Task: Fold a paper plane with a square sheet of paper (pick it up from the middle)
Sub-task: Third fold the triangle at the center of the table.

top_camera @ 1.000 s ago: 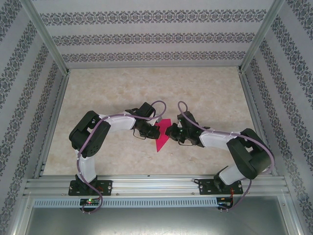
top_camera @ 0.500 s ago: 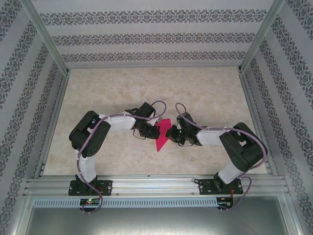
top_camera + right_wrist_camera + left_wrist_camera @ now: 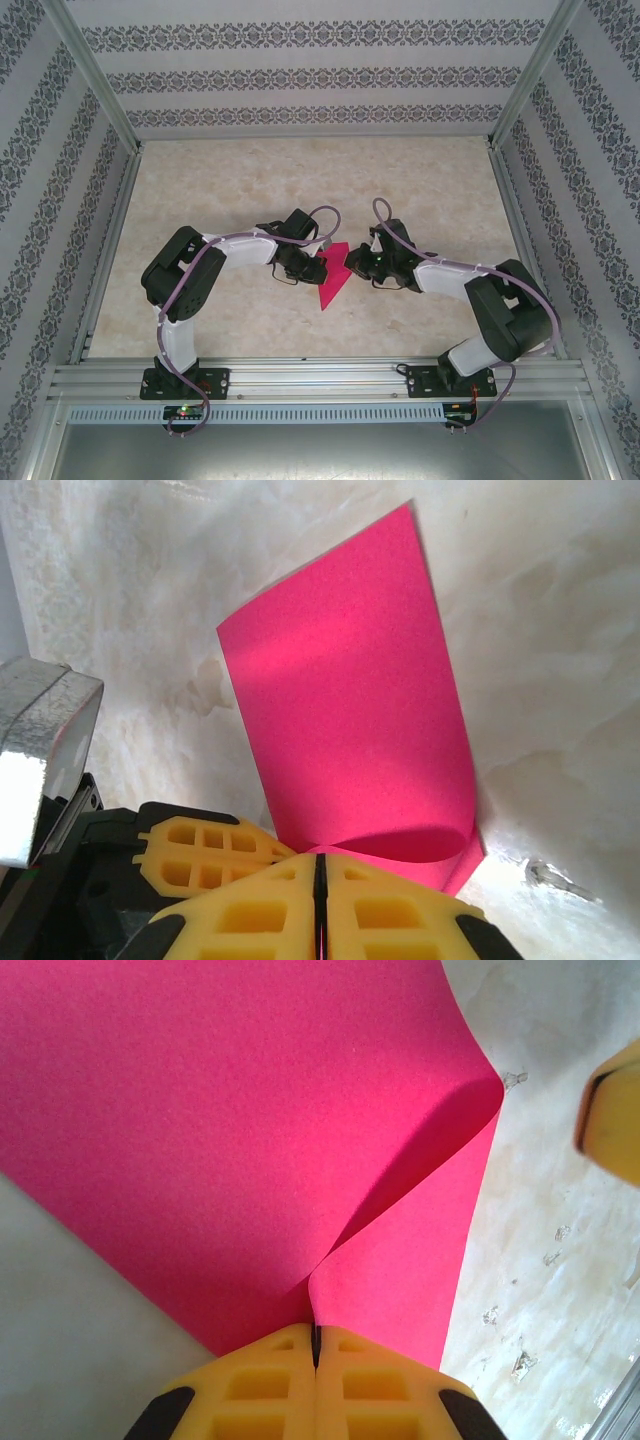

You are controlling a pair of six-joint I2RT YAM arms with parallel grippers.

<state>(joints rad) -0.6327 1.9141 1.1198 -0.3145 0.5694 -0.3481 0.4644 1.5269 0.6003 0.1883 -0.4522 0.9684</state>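
Spreading wide between patterned walls [image 3: 320, 75], the pale marbled table [image 3: 200, 190] carries both arms, which bend inward from their bases on the near rail [image 3: 320, 375]. The left arm [image 3: 190, 280] and the right arm [image 3: 500, 310] meet just short of the table's middle. Between them lies the pink sheet of paper [image 3: 331, 278], which from above reads as a triangle with its point aimed toward the near edge; I cannot tell whether that point touches the table. Up close the sheet [image 3: 200, 1120] is bent over on itself in a soft curve, not a sharp crease, and from the other side the paper [image 3: 350, 710] curls round into a rolled lip at the bottom. The left gripper [image 3: 312, 266] pinches one edge, its yellow fingers [image 3: 260, 1380] pressed together on the paper. The right gripper [image 3: 352, 263] has its yellow fingers [image 3: 390, 910] nearly closed, but not on the paper.
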